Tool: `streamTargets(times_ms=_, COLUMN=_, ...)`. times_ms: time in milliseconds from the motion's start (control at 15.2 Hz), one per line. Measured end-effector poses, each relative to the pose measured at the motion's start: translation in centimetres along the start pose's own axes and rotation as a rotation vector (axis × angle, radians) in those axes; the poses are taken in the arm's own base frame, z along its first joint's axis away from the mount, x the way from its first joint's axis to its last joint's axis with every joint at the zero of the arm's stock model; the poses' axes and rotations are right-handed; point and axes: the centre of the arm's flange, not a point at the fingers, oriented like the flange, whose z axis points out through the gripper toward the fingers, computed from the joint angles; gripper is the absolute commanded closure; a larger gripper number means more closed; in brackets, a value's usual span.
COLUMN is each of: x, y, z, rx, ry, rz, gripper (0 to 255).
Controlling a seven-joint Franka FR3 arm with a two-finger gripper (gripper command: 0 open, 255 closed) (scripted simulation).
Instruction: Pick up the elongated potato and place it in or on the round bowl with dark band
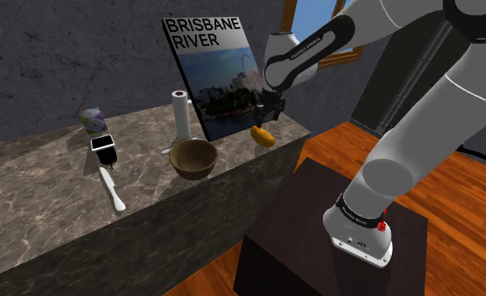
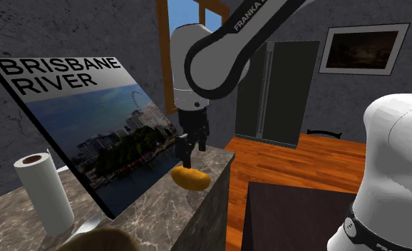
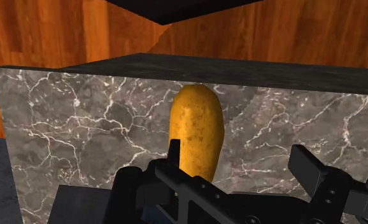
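In the shoulder view, a marble counter (image 1: 48,202) ran from the lower left towards the middle of the frame. On its left part stood a small black-and-white box (image 1: 103,146), with a white utensil (image 1: 113,189) lying just below it in the frame. Right of these, a paper towel roll (image 1: 181,113) stood upright, and a brown round bowl (image 1: 192,158) sat below it, near the counter's front edge. A large board reading BRISBANE RIVER (image 1: 212,76) leaned back just right of the roll. By the board's lower right corner, near the counter's right end, lay the yellow-brown elongated potato (image 1: 263,135), apart from the bowl with bare marble between them. The black gripper (image 1: 268,115) hung just above the potato, pointing down. In the wrist view its fingers (image 3: 174,156) were spread, and the potato lay between them, nearer to one finger; whether that finger touched it could not be told. At the shoulder view's lower right stood the dark stand (image 1: 317,252) on a wooden floor (image 1: 460,202).
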Motion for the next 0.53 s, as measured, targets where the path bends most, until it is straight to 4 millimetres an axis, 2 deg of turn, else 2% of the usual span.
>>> streamTargets(times_ms=396, x=4.7, y=2.0, z=5.8, rx=-0.006, ry=0.037, rz=0.025, gripper=0)
streamTargets(times_ms=528, x=5.7, y=2.4, z=6.9, rx=-0.007, ry=0.043, rz=0.029, gripper=0)
